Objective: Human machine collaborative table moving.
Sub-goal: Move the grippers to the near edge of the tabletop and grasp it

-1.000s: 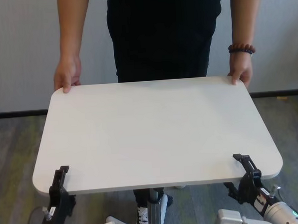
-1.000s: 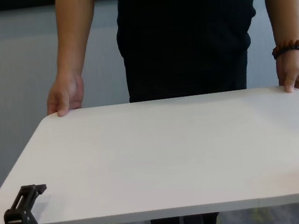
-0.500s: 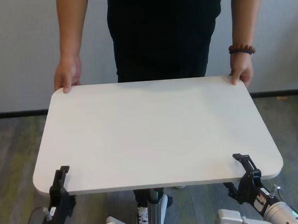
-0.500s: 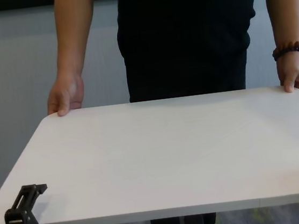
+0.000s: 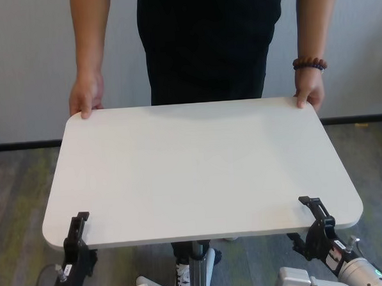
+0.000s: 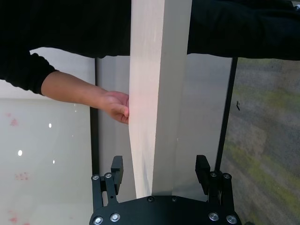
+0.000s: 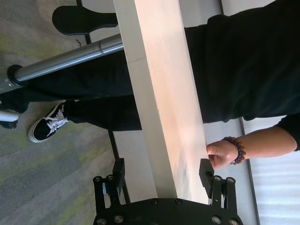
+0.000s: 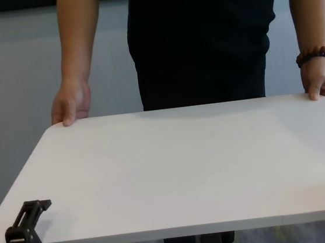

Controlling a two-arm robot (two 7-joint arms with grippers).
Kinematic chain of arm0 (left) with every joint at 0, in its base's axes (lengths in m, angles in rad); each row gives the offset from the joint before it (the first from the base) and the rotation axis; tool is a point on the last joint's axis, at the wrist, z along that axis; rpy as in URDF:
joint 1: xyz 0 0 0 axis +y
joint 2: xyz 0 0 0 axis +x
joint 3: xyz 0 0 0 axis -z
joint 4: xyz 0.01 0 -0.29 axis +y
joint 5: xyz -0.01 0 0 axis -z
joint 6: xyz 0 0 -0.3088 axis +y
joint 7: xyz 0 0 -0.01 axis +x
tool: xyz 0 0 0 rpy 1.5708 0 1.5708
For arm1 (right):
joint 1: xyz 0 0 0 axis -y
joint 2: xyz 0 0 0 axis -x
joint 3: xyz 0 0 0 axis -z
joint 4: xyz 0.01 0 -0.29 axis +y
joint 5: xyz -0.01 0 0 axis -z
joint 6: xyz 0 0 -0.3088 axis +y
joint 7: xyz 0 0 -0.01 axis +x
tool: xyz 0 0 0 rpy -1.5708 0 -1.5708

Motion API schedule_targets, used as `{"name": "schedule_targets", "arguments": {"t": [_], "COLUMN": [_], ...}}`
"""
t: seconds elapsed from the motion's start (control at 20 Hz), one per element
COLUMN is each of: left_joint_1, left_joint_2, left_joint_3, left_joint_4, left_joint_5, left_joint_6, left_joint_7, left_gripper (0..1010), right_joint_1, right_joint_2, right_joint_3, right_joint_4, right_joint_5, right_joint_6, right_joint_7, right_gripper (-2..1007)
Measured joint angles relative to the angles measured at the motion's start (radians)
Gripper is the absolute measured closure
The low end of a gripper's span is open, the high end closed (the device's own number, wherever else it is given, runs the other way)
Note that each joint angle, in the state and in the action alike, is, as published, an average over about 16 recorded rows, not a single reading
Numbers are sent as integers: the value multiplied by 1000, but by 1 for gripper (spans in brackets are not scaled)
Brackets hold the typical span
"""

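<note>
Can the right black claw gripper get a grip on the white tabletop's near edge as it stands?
Probably yes: the right gripper already straddles the near edge of the white matte tabletop, fingers open on either side, nothing between. The left gripper does likewise.

head: high, looking down toward 12 o'clock over the tabletop (image 5: 199,168)
chest: lower, nearer the same tabletop
wrists: close, edge-on along it
</note>
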Motion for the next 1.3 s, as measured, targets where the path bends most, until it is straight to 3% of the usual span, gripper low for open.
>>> {"name": "schedule_targets", "arguments": {"t": [0.9,1.3], "left_joint_1": [-1,-1], "left_joint_2": [1,1], "left_joint_3": [2,2], "left_joint_4": [0,0], "left_joint_5": [2,2], "left_joint_6": [3,4], "left_joint_7": [1,2], "left_gripper": [10,46], "right_joint_1": [-1,-1], "right_joint_2": [1,1], "right_joint_3": [-1,-2], "right_joint_4": [-1,-1], "right_joint_5": [0,0], "right_joint_6": [4,4], "right_joint_7": [0,0], "right_gripper": [5,89]}}
